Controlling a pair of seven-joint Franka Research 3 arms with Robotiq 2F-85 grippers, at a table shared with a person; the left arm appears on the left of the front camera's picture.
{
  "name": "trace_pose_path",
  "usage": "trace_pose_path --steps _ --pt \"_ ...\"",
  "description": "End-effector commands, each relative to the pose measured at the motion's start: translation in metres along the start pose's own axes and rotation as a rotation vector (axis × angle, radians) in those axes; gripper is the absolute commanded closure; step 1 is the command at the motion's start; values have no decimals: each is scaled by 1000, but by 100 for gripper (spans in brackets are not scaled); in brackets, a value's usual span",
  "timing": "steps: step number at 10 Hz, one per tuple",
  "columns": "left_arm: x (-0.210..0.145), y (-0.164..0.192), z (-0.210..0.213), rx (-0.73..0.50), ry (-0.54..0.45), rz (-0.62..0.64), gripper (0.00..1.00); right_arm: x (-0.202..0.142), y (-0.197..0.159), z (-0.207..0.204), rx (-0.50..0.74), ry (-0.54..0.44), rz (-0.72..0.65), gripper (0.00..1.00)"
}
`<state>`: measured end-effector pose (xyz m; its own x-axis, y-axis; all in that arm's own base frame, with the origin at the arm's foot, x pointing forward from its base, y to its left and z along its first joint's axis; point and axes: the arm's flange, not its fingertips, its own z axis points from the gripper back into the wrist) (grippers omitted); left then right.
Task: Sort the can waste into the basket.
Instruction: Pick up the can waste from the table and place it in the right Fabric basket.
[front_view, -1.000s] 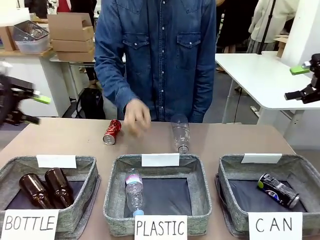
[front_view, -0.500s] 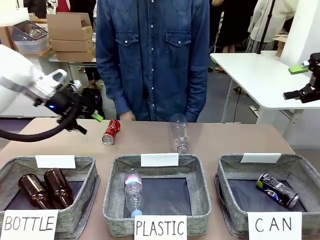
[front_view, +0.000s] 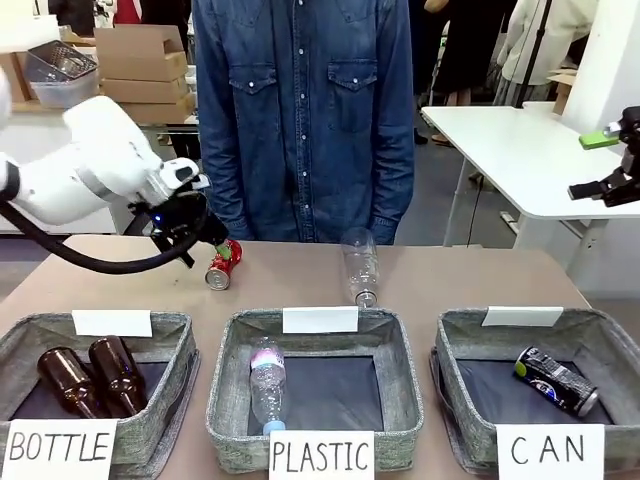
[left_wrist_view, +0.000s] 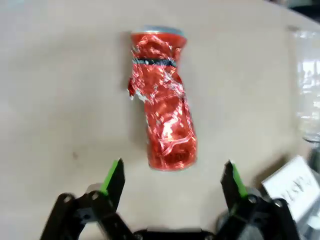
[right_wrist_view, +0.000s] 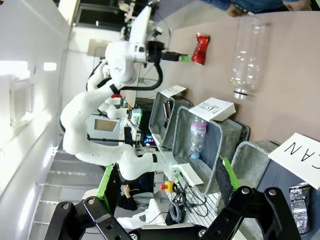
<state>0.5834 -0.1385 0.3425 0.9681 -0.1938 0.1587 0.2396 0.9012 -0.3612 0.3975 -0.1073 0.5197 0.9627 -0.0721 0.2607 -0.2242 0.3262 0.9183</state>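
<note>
1. Step in hand, by judgement: the approach to the red can, the last can to sort (the dark can lies already inside the CAN basket, toward its 3 o'clock side).
2. Left gripper: fingers wide apart, clamped on nothing, poised over the table and looking down on the can.
3. Place of the red can: on its side at the far part of the table, close in front of the person. In the left wrist view directly at 12 o'clock of the gripper, long axis running roughly from 12 to 6, near end level with the two green pads and centred between them, apparently touching neither.
4. Next move, as judged: straight down until the pads stand on both sides of the body, then a gentle closing across the width (the crumpled wall may give way). After that a lift and a carry toward 4 o'clock in the front view, clear of the plastic bottle at 3 o'clock of the can.
5. Right gripper: fingers apart, empty, held well away from the task.
</note>
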Motion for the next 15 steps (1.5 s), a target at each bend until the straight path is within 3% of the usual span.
trace_pose_path --steps 1,6,7,8,9,11,12,13,15 --pt "21 -4 -29 133 7 11 0 0 1 4 -8 12 17 0" --pt "26 -9 -50 212 -40 45 0 0 1 4 -8 12 17 0" --pt "24 -10 -51 226 -40 60 47 0 1 4 -8 12 17 0" --pt "23 -12 -51 223 -39 49 59 0 1 4 -8 12 17 0" --pt "21 -16 -49 220 -41 34 100 0 1 4 -8 12 17 0" --pt "16 -28 -41 225 -58 6 100 0 1 4 -8 12 17 0" --pt "13 -33 -38 228 -62 -5 87 0 1 4 -8 12 17 0" --pt "12 -34 -37 228 -60 -5 96 0 1 4 -8 12 17 0" --pt "10 -35 -35 226 -62 -3 100 0 1 4 -8 12 17 0"
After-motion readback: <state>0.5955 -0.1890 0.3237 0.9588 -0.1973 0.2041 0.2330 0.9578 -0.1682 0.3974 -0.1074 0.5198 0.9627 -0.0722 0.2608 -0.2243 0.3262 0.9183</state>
